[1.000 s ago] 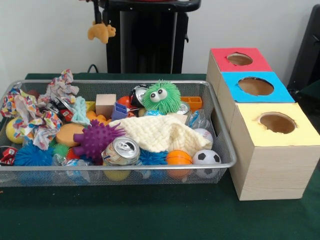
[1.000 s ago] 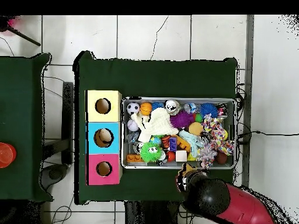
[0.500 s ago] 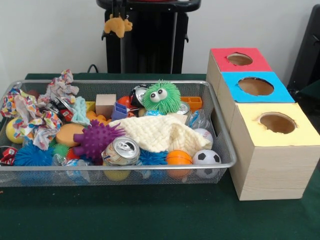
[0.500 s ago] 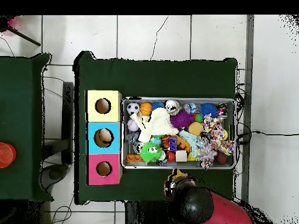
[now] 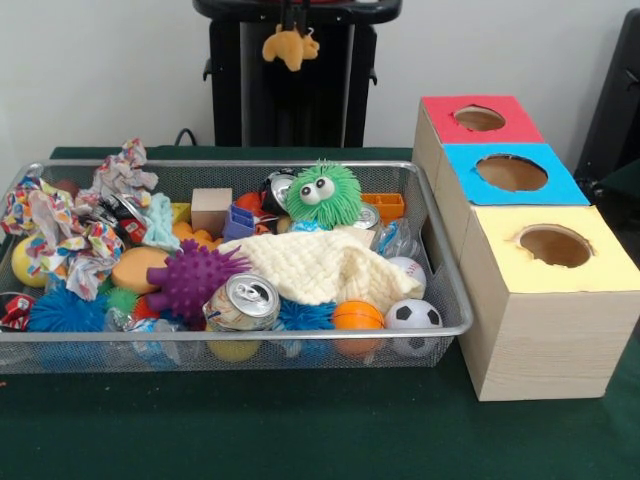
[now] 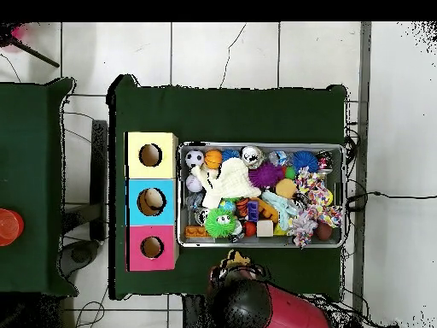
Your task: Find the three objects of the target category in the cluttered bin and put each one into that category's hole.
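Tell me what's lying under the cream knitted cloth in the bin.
Lying beside the cream cloth: a soda can, orange ball and soccer ball. Anything beneath its middle is hidden.

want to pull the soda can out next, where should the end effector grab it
Grip the soda can across its round sides, coming from above. It lies tilted at the front wall of the wire bin, top facing the camera, and its upper side looks bare, with the purple spiky ball close beside it.

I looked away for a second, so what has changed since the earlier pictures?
In the front view, the orange plush toy hanging from the gripper has travelled rightward along the top, toward the coloured boxes. Overhead, the arm has swung toward the pink box. Nothing was released. The bin and its contents are unchanged.
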Controlling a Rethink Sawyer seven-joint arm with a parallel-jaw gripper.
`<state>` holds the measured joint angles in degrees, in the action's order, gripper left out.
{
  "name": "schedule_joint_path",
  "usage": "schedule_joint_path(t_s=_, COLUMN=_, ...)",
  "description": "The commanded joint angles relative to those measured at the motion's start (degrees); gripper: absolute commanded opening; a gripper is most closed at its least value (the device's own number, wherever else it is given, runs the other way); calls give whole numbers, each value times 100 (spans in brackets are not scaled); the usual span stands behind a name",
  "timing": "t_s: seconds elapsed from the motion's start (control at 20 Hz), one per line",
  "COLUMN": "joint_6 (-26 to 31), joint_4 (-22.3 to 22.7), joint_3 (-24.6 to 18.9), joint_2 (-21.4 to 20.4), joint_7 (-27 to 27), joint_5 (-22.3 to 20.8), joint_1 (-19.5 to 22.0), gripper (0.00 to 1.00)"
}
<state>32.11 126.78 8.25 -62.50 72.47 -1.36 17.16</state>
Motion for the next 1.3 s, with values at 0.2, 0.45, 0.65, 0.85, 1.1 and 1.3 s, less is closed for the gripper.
schedule_joint_path(t_s=0.2, joint_6=42, joint_4=-133, joint_3=107, joint_2=290, joint_7=2294, joint_5=626, joint_1=-601, gripper=0)
schedule_joint_path(t_s=0.45, joint_6=136, joint_4=-311, joint_3=35, joint_2=457, joint_7=2511, joint_5=855, joint_1=-770, gripper=0)
schedule_joint_path(t_s=0.65, joint_6=176, joint_4=-349, joint_3=32, joint_2=510, joint_7=2654, joint_5=979, joint_1=-868, gripper=0)
schedule_joint_path(t_s=0.85, joint_6=287, joint_4=-469, joint_3=71, joint_2=555, joint_7=2840, joint_5=1054, joint_1=-1040, gripper=0)
schedule_joint_path(t_s=1.1, joint_6=226, joint_4=-534, joint_3=31, joint_2=686, joint_7=3027, joint_5=1236, joint_1=-1188, gripper=0)
schedule_joint_path(t_s=1.3, joint_6=404, joint_4=-620, joint_3=154, joint_2=661, joint_7=3347, joint_5=1347, joint_1=-1490, gripper=0)
